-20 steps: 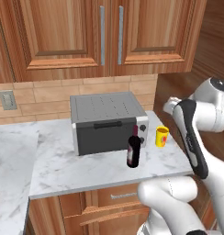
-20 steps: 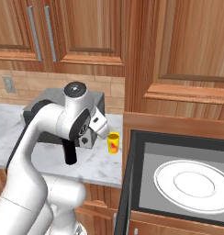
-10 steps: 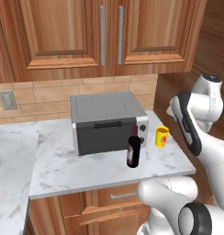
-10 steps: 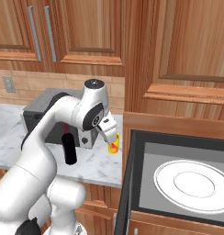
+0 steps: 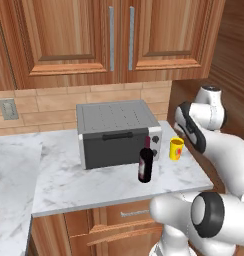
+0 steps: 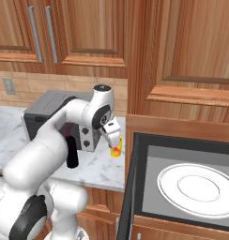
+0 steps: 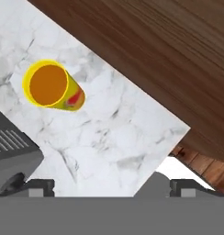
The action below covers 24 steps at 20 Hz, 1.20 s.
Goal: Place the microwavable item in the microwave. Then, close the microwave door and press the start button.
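Room: your mug stands upright on the counter near its right end, bare marble around it, a wooden wall just beyond.
Hand: your hand hovers above the mug, open, holding nothing.
Right base view: you see the microwave, door swung open, white plate inside.
In the way: bottle and toaster oven stand left of the mug, apart from it.

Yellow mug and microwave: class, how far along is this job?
Done: nothing; the small yellow mug stands on the marble counter. In hand: the open gripper is above it, fingers empty. Left: grasp it, set it on the white plate in the open microwave, close, press start.
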{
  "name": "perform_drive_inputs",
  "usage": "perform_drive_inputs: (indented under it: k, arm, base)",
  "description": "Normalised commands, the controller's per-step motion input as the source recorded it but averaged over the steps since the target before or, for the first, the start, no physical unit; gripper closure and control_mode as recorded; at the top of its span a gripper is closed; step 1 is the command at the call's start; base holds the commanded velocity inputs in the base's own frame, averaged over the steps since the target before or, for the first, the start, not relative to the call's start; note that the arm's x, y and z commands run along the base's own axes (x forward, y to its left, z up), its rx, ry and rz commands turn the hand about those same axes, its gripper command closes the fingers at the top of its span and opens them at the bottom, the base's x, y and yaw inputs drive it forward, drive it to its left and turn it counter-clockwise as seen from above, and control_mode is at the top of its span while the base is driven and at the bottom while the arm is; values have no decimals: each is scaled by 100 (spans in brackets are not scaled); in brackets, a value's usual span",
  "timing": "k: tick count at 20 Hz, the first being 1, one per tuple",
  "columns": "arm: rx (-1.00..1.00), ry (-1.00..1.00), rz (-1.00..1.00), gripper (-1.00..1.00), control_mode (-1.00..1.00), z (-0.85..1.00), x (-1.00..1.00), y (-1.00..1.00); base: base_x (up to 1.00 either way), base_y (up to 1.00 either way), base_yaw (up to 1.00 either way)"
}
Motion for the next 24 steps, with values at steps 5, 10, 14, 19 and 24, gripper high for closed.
perform_drive_inputs:
  k: [5,10,14,19,24]
  arm:
    - [0,8,-7,-100,-100,-30,52,0]
    - [3,4,-1,-100,-100,-20,37,-12]
    - [5,2,0,-100,-100,-33,18,-23]
    - [3,1,0,-100,-100,-38,21,-13]
    - [1,2,0,-100,-100,-21,23,-1]
  base:
    - [0,0,0]
    - [0,0,0]
    - [0,0,0]
    - [0,0,0]
    - [0,0,0]
